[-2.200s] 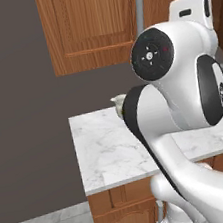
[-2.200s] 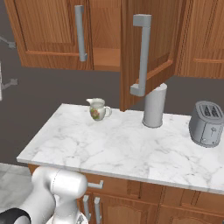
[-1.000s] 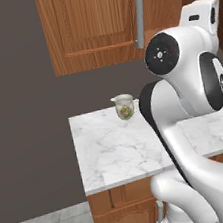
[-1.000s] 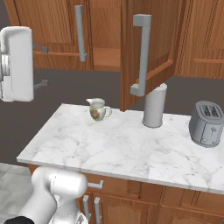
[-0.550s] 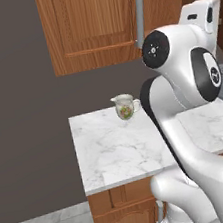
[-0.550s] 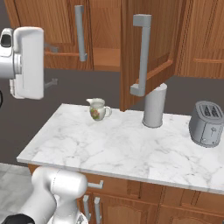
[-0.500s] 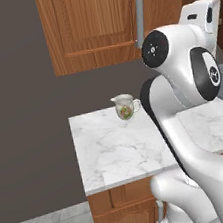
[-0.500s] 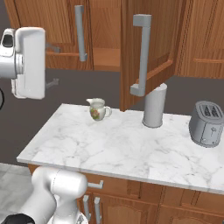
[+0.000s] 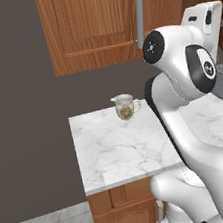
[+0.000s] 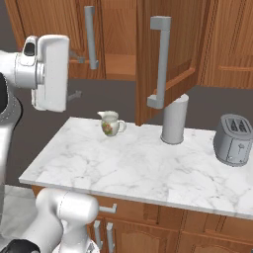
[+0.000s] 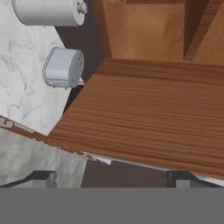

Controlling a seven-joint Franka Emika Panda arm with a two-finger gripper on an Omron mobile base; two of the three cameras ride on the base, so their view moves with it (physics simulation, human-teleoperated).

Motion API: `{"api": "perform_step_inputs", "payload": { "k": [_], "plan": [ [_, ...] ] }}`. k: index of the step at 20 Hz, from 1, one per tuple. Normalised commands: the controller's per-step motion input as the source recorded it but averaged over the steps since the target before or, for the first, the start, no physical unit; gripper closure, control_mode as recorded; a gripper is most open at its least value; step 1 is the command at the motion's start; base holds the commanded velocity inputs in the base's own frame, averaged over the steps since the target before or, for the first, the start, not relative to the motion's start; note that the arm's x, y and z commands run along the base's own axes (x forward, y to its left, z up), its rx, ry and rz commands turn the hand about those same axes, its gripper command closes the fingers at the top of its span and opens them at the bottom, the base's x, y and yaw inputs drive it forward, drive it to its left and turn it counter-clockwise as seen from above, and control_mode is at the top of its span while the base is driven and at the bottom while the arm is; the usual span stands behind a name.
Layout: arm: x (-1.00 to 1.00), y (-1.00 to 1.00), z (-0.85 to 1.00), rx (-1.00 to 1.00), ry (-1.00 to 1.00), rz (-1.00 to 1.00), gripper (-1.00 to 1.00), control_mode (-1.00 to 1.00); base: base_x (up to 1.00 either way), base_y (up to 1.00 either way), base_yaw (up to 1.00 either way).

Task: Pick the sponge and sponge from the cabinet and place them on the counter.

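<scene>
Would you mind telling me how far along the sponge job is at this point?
Done: the cabinet door stands open. In hand: nothing; the hand is open and empty, raised beside the cabinet with its camera looking at wooden panels. Left: no sponge lies on the counter, which carries just the floral jug, a grey cylinder and the toaster, so both picks and placements appear outstanding.
</scene>
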Motion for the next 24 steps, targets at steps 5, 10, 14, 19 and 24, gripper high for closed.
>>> {"api": "perform_step_inputs", "payload": {
  "k": [5,10,14,19,24],
  "plan": [
    [0.03,-0.45,-0.05,0.0,0.0,-0.01,-1.0,-1.0,0.0,0.0,0.0],
    [0.05,-0.4,-0.07,0.0,0.01,0.0,-1.0,-1.0,0.0,0.0,0.0],
    [0.06,-0.36,-0.15,0.0,0.02,0.0,-1.0,-1.0,0.0,0.0,0.0],
    [0.06,-0.36,-0.19,0.0,0.03,0.0,-1.0,-1.0,0.0,0.0,0.0],
    [0.09,-0.29,-0.22,0.0,0.04,0.0,-1.0,-1.0,0.0,0.0,0.0]
  ]
}}
